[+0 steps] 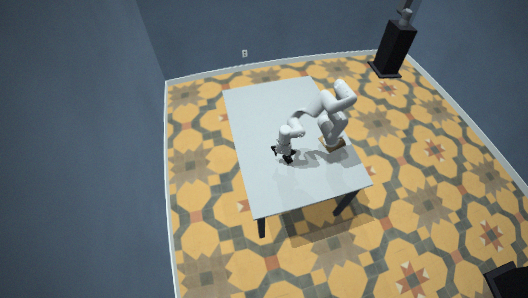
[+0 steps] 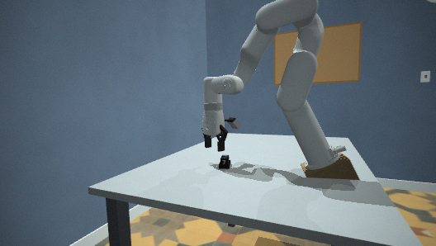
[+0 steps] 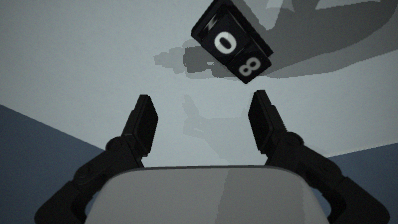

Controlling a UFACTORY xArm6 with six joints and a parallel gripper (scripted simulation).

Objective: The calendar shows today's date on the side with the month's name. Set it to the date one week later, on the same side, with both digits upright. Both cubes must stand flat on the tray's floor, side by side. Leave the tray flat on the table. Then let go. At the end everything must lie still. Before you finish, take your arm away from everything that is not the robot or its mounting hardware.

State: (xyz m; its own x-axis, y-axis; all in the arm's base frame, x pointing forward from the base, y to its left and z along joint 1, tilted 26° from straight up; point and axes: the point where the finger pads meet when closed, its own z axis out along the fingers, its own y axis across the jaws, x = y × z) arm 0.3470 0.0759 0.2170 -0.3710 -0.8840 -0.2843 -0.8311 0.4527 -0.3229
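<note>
The black calendar stands on the grey table. In the wrist view two black cubes sit side by side in its tray, their top faces showing 0 and 8. In the exterior view the calendar is small and dark, with a white digit like a 7 on the face toward the camera. My gripper hangs open and empty just above it and a little to its left. It also shows in the wrist view and in the top view. The side with the month's name is too small to read.
The arm's base stands on a brown plate at the table's right side. The table's near edge runs across the front. A black pedestal stands on the floor in the far corner.
</note>
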